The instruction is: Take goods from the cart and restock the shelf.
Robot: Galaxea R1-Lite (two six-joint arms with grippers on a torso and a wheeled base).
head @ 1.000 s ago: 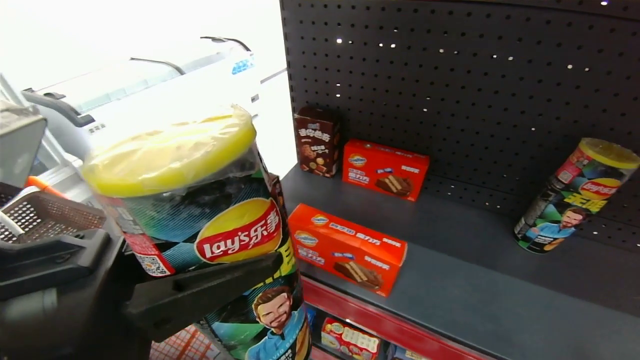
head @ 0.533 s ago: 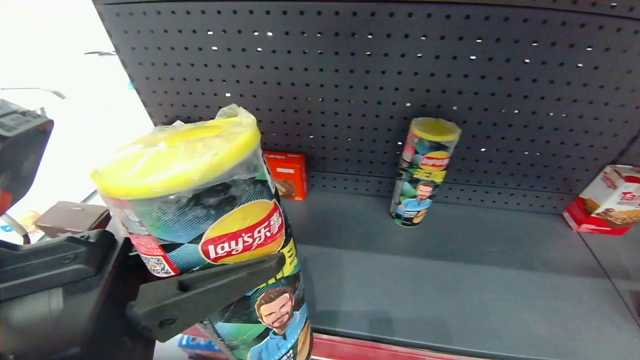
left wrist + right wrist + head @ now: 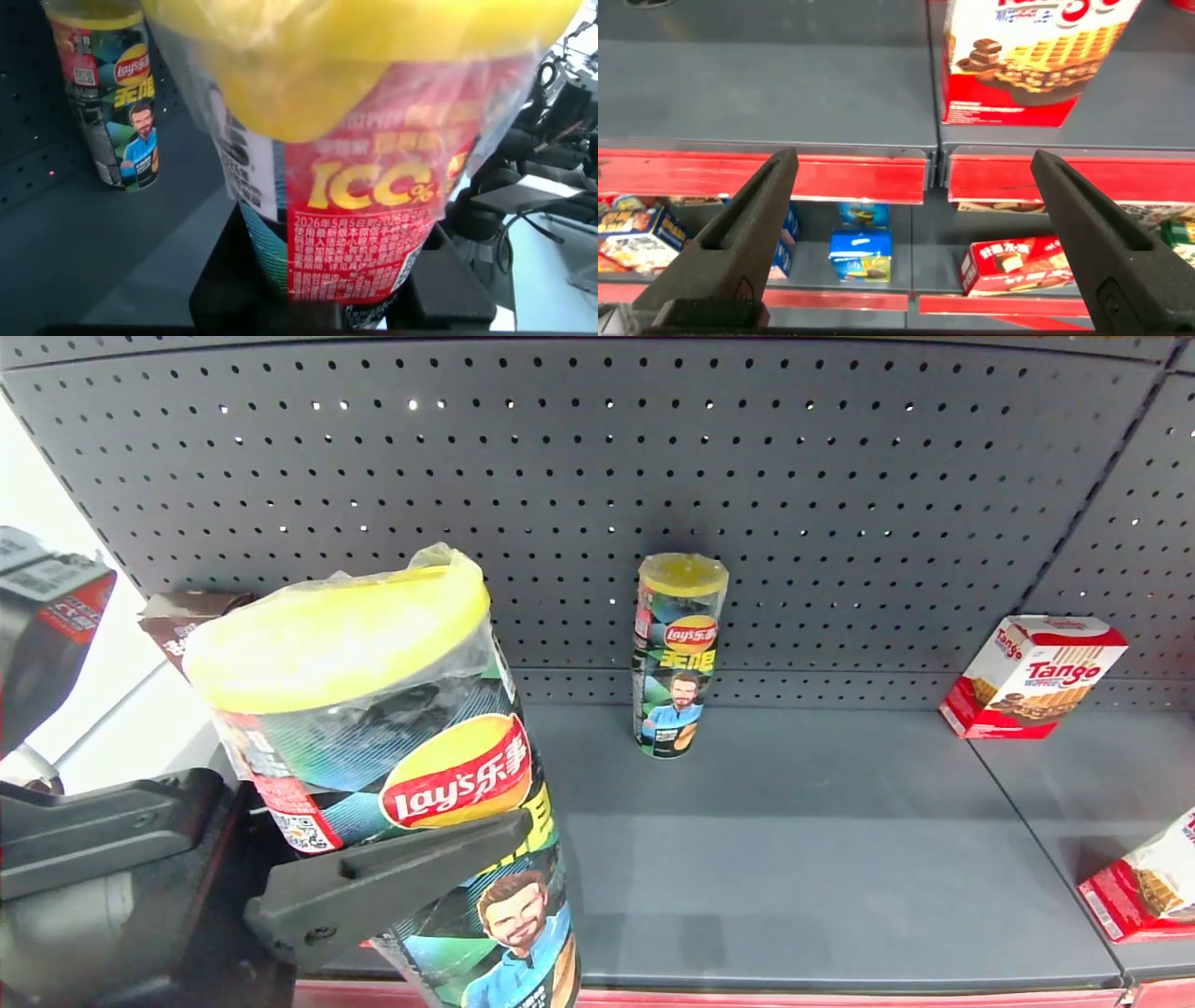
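Note:
My left gripper (image 3: pixel 373 821) is shut on a tall chips can (image 3: pixel 373 728) with a yellow lid under clear wrap, held upright in front of the grey shelf (image 3: pixel 794 859) at its left end. From the left wrist the same can (image 3: pixel 364 187) stands in the gripper (image 3: pixel 346 289). A second, matching chips can (image 3: pixel 680 653) stands upright at the back of the shelf against the pegboard, also seen from the left wrist as a can (image 3: pixel 112 103). My right gripper (image 3: pixel 915 233) is open with nothing in it, facing the shelf's red front rail (image 3: pixel 831 173).
A red and white wafer box (image 3: pixel 1032 677) stands at the back right, another (image 3: pixel 1144 887) lies at the right edge, and a brown box (image 3: pixel 177 616) sits far left. The pegboard wall (image 3: pixel 597 476) backs the shelf. Packaged goods (image 3: pixel 859 257) fill the lower shelf.
The head camera has swung right along the shelf, so the orange boxes left the picture and the wafer boxes came in. The left gripper keeps its hold on the can.

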